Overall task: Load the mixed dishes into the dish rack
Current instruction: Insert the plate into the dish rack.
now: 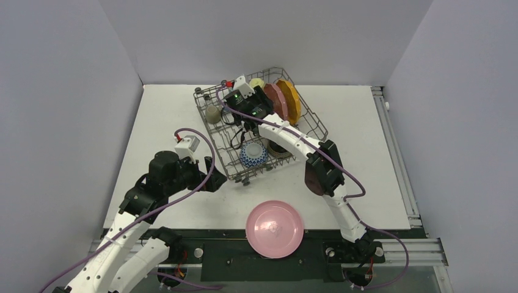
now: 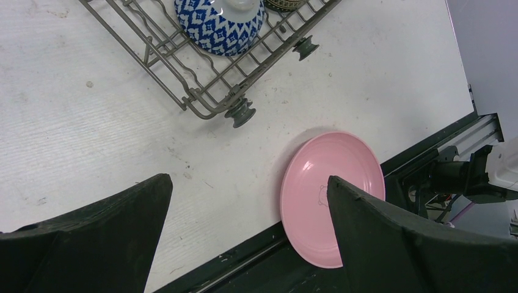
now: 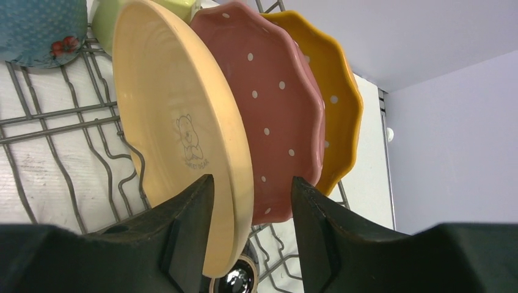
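The dish rack stands at the back of the table. Upright in it are a yellow plate, a dark pink dotted plate and an orange plate. My right gripper is open astride the yellow plate's lower rim, with a gap on the dark pink plate's side. A blue mug and a pale-yellow mug sit behind the plates. A blue-white bowl and a dark brown bowl lie in the rack's near corner. A light pink plate overhangs the table's front edge. My left gripper is open above the table beside it.
A grey mug sits upside down in the rack's left part. The rack's small wheels rest on the table near my left gripper. The black rail with the arm bases runs along the front edge. White walls enclose three sides.
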`<state>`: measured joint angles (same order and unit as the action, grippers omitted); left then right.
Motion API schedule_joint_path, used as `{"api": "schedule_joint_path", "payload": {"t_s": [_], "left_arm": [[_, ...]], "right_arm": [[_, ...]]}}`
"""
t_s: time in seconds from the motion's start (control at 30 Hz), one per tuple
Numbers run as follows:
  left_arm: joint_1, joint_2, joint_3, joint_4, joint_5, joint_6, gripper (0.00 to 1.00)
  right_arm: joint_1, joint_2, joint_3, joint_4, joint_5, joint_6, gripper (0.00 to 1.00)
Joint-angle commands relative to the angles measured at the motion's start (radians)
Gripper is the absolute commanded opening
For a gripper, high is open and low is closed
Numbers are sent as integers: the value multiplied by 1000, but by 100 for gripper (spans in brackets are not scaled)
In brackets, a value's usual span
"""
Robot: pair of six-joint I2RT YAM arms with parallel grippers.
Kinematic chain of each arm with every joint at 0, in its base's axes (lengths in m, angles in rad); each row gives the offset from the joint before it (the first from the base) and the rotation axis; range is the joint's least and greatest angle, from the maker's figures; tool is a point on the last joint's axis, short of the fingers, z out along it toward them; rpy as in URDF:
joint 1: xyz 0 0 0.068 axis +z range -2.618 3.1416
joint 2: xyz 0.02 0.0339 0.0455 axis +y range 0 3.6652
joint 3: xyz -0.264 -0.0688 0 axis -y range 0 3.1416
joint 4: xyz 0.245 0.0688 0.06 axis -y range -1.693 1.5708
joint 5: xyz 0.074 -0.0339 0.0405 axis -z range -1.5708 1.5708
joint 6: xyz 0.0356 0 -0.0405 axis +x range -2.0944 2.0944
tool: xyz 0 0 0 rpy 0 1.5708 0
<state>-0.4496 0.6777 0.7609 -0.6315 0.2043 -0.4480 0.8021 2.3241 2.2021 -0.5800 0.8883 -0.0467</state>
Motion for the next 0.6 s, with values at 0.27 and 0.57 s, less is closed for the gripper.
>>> {"api": "schedule_joint_path", "payload": {"t_s": [0.27, 0.57], "left_arm": [[8, 3, 6, 41, 17, 20, 96], [6, 9, 3, 43, 9, 19, 96]], "right_arm": [[33, -246, -121, 3, -44, 98, 48], [74, -423, -281, 1, -105, 175, 49]]}}
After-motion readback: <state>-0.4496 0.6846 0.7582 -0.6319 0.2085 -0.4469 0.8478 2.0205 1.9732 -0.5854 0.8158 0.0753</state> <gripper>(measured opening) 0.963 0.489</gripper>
